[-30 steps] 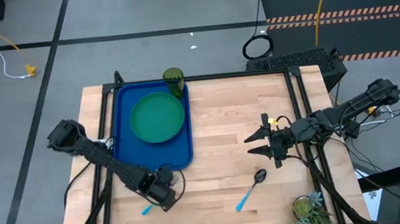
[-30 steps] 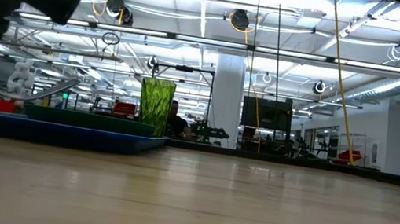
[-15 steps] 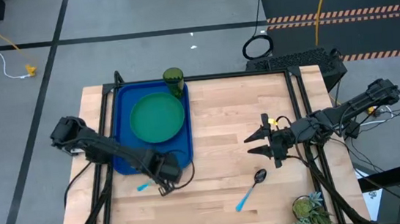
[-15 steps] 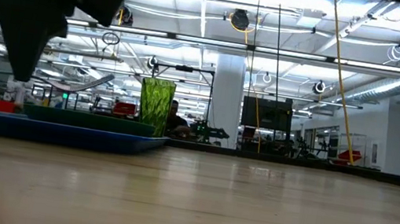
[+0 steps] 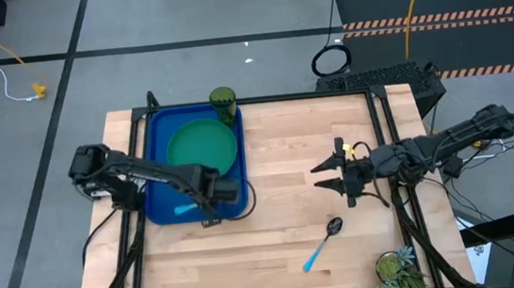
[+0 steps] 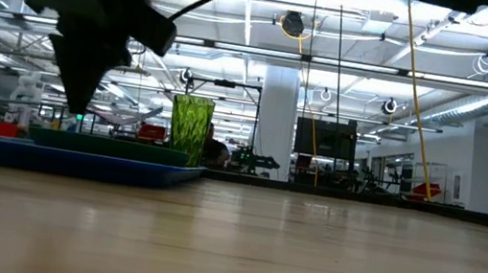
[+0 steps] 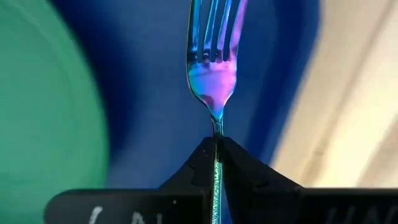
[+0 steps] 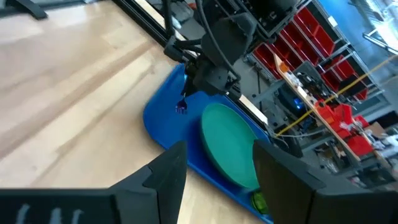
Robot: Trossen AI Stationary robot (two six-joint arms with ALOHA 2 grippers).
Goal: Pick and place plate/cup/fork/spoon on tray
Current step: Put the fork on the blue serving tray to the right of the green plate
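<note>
Blue tray (image 5: 159, 153) is now reached by the left gripper (image 5: 208, 203), clamped on the fork (image 7: 212, 56), carried over from the table, so release is near, while the right gripper (image 5: 328, 178) waits spread above the spoon (image 5: 322, 243)

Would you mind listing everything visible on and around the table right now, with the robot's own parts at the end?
tray: one, deep blue, on the left part of the table.
plate: one, teal-green, lying in the tray.
cup: one, olive-green, upright at the tray's far corner.
fork: one, light blue handle, pale tined head, held above the tray's near end.
spoon: one, light blue handle, dark bowl, on the bare wood near the table's front right.
plant: one, green, at the table's front right edge.
table: one, light wood.
left gripper: one, dark, shut on the fork over the tray.
right gripper: one, dark, open, above the wood beyond the spoon.
</note>
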